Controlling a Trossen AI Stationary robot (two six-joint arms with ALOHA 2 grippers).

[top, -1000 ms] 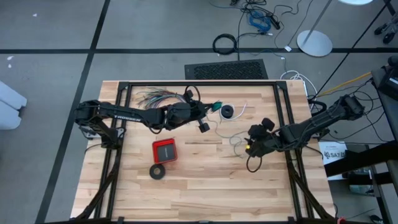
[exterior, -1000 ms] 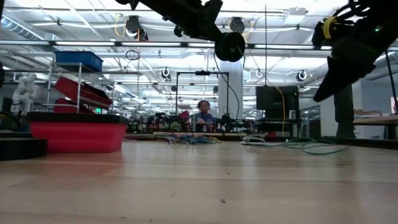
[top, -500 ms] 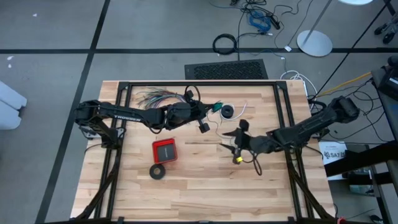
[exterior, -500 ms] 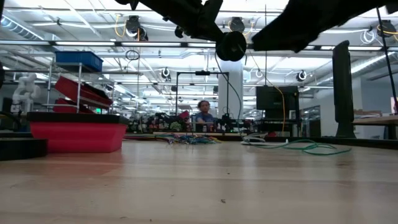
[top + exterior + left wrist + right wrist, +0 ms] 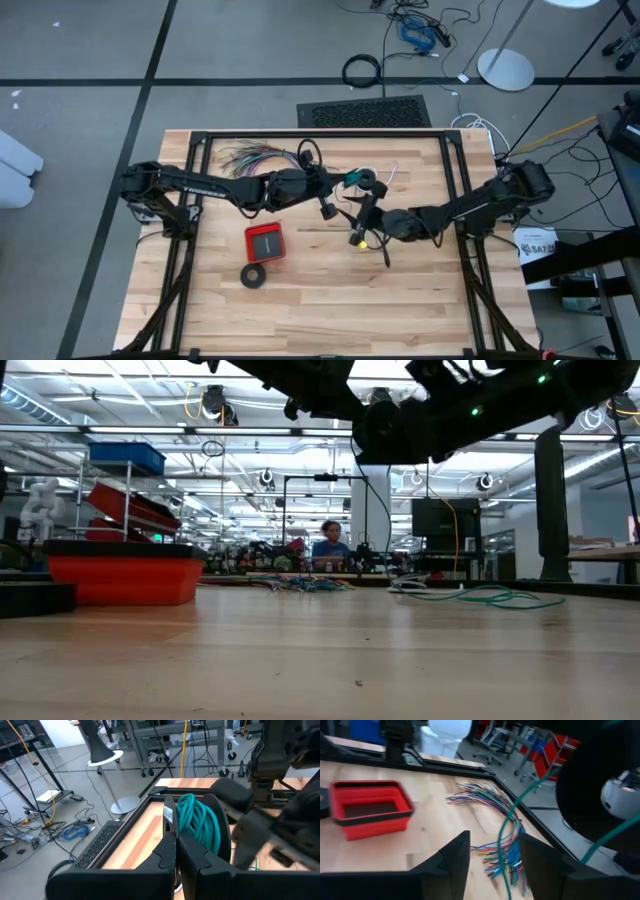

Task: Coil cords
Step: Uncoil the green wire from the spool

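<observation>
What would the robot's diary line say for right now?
left claw: shut on teal coil, raised over table | right claw: open, teal wire between fingers | red tray: untouched

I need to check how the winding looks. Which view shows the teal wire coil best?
The left wrist view: the teal wire coil fills the middle, just past the left gripper, its shut fingers pinching it. The high view shows only a small teal spot. The right wrist view shows loose strands only; the low view, wire lying on the table.
</observation>
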